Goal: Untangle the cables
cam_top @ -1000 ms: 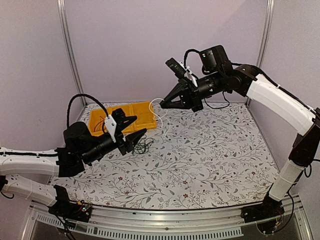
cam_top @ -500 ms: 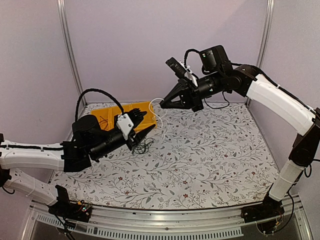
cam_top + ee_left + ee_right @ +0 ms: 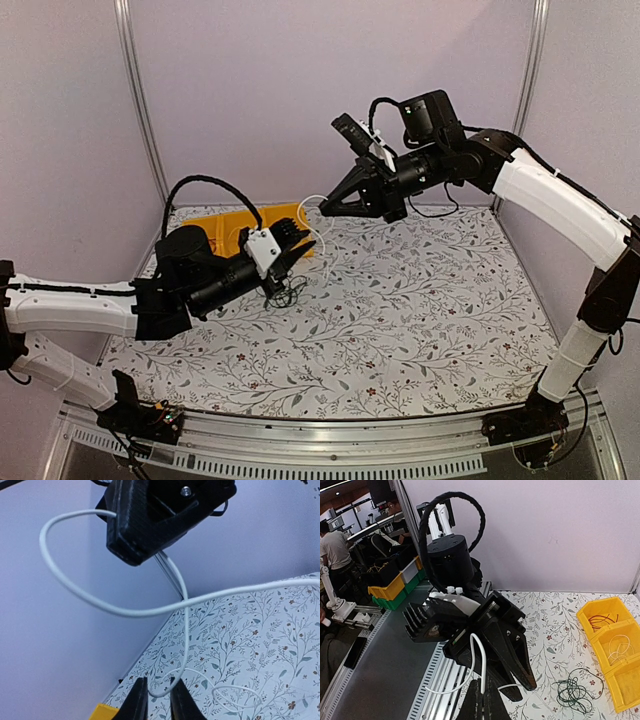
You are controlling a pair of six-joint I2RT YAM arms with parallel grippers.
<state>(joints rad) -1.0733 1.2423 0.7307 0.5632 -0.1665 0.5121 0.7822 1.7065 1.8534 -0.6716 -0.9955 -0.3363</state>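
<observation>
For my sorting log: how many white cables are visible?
2. One white cable hangs from the right pincer; a white coil lies in the yellow bin's middle compartment. Others may be hidden.

White link shells, blk joints on left arm (image 3: 70, 305) & right arm (image 3: 545, 195). Thick blk cable loop (image 3: 205, 181) at left wrist, white bracket (image 3: 263, 249) beside it. Silver screw (image 3: 185, 489) in blk housing (image 3: 150, 515), right wrist.

No writing can be read in any of the views. No label, brand, number or sign is legible.
</observation>
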